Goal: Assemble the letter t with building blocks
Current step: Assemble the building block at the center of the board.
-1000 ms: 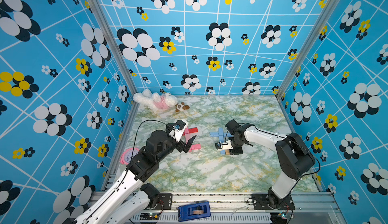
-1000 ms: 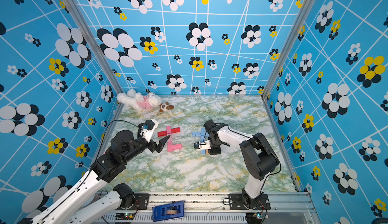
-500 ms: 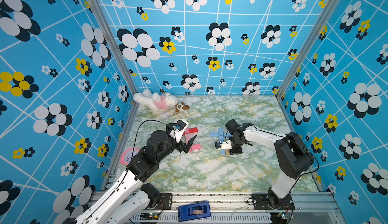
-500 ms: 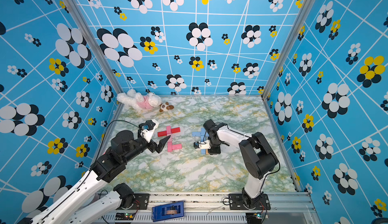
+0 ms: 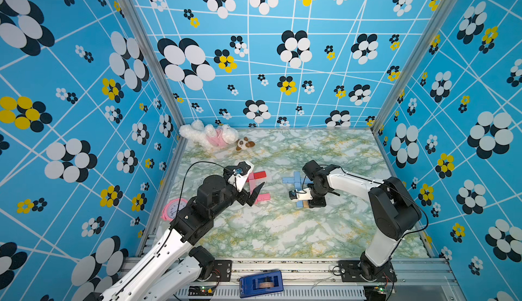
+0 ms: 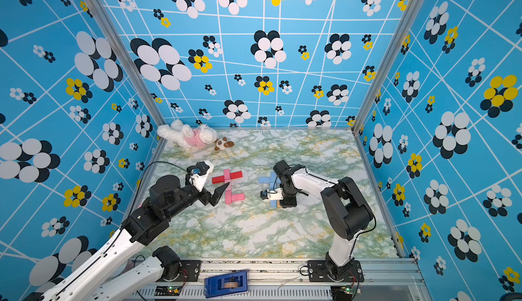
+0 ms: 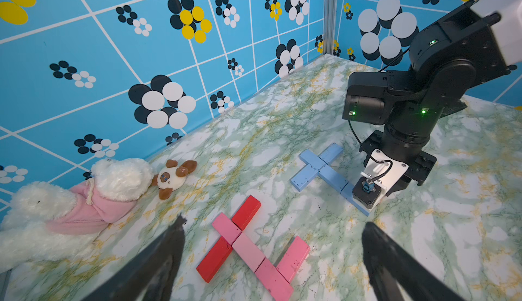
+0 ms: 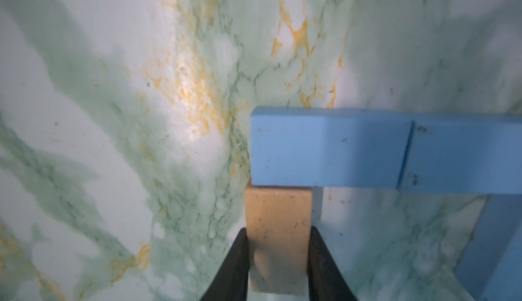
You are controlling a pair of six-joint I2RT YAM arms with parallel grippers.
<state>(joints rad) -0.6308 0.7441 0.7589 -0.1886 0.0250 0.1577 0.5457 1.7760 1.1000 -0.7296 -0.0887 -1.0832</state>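
Pink blocks (image 7: 250, 250) and two red blocks (image 7: 245, 212) lie flat on the marble floor as a crossed figure, also seen in a top view (image 5: 259, 176). My left gripper (image 7: 274, 223) hovers open over them, holding nothing; in a top view it is left of centre (image 6: 219, 195). Light blue blocks (image 5: 295, 178) form a cross right of centre. My right gripper (image 8: 278, 230) is shut on the tan block (image 8: 278, 223), low at the floor. The tan block's end butts against the side of the endmost blue block (image 8: 330, 150) of the cross's stem.
A white-and-pink plush toy (image 5: 210, 137) and a small dog-face toy (image 5: 244, 143) lie at the back left. A pink alarm clock (image 5: 173, 209) sits by the left wall under my left arm. Patterned walls close in three sides; a blue device (image 5: 261, 282) rests on the front rail.
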